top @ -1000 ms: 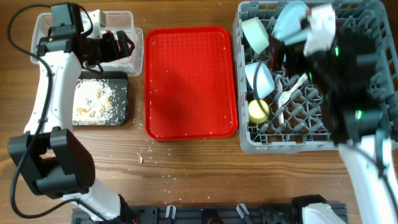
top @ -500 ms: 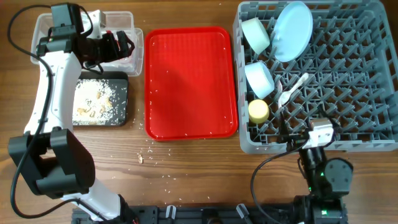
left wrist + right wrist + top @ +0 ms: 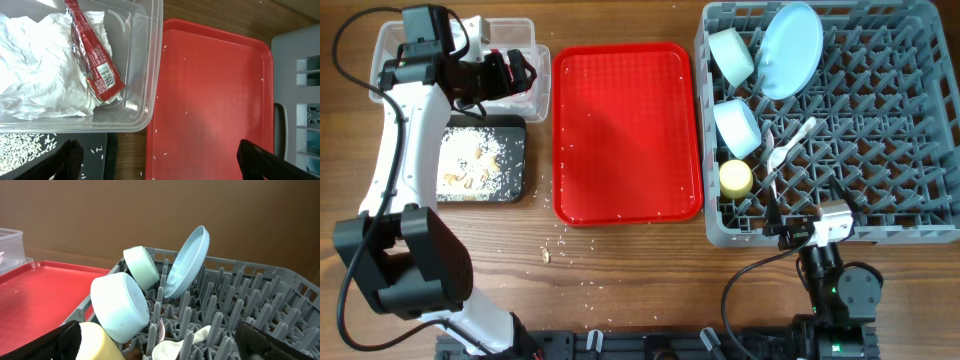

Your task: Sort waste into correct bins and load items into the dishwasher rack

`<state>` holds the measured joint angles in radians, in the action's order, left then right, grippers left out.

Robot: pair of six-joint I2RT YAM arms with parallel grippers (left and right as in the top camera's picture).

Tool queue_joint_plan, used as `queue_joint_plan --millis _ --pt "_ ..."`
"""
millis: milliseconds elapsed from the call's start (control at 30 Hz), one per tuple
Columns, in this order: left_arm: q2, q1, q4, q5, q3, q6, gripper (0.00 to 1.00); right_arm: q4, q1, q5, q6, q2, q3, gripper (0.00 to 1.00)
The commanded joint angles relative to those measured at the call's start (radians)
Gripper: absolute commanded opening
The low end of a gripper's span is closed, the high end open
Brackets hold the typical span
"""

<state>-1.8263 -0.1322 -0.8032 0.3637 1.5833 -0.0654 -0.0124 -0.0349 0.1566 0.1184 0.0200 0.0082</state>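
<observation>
Right arm has pulled back to the dishwasher rack's front edge. Right gripper (image 3: 779, 230) apart, empty. Plate (image 3: 790, 48), two bowls (image 3: 731, 55), yellow cup (image 3: 735, 178) and white cutlery (image 3: 788, 146) sit racked. Left gripper (image 3: 157, 156) apart, empty, above the clear tub (image 3: 145, 60) holding wrapper (image 3: 92, 55) and napkin (image 3: 35, 75). Loading looks finished.

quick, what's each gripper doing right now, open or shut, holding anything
Left gripper: open, empty, over the edge of the clear plastic rectangular tub.
Right gripper: open, empty, facing the large grey plastic dishwasher rack.
</observation>
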Motion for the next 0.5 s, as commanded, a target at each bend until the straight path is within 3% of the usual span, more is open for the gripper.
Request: queue_joint_plan --millis 0,467 --pt "0.013 -0.004 0.002 0.002 0.005 0.008 1.0 -0.002 -0.005 0.018 0.012 -0.015 -0.003 1.0" --pt "0.057 0.006 0.015 -0.047 0.005 0.016 1.0 -0.002 -0.005 0.018 0.012 -0.015 -0.003 1.0"
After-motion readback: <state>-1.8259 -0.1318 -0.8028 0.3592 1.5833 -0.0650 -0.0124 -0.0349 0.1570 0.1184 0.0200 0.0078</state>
